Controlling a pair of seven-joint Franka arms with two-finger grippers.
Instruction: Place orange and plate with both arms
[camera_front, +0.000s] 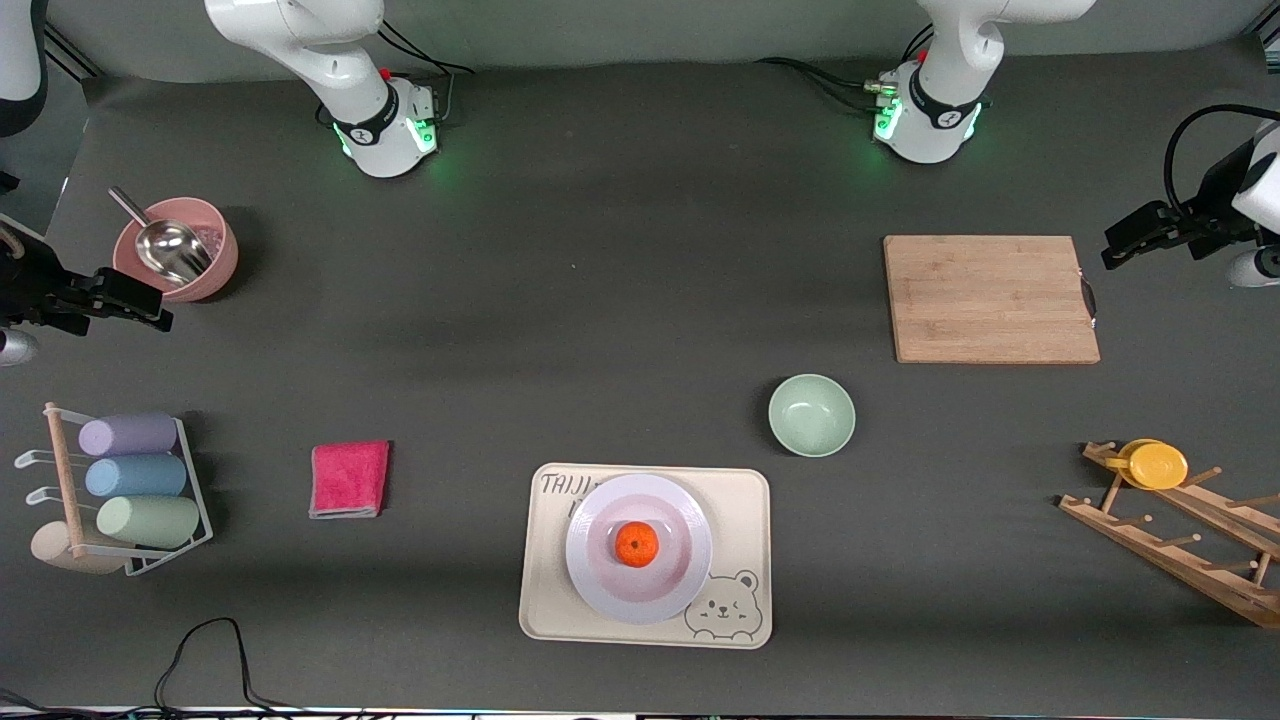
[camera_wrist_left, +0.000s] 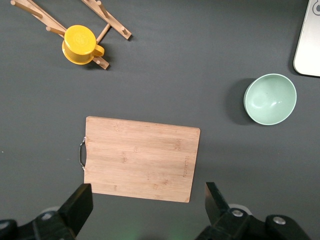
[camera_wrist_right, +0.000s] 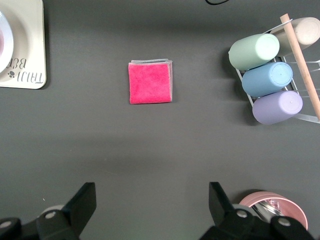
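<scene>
Orange sat on plate, plate on bear tray. Left gripper over cutting board and right gripper near pink bowl were both spread, empty.

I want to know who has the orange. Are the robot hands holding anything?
No. The left gripper and right gripper are open and empty. The orange sits on the plate.

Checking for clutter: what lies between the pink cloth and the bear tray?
Nothing: bare dark table separates the pink cloth from the bear tray, shown in the front view.
</scene>
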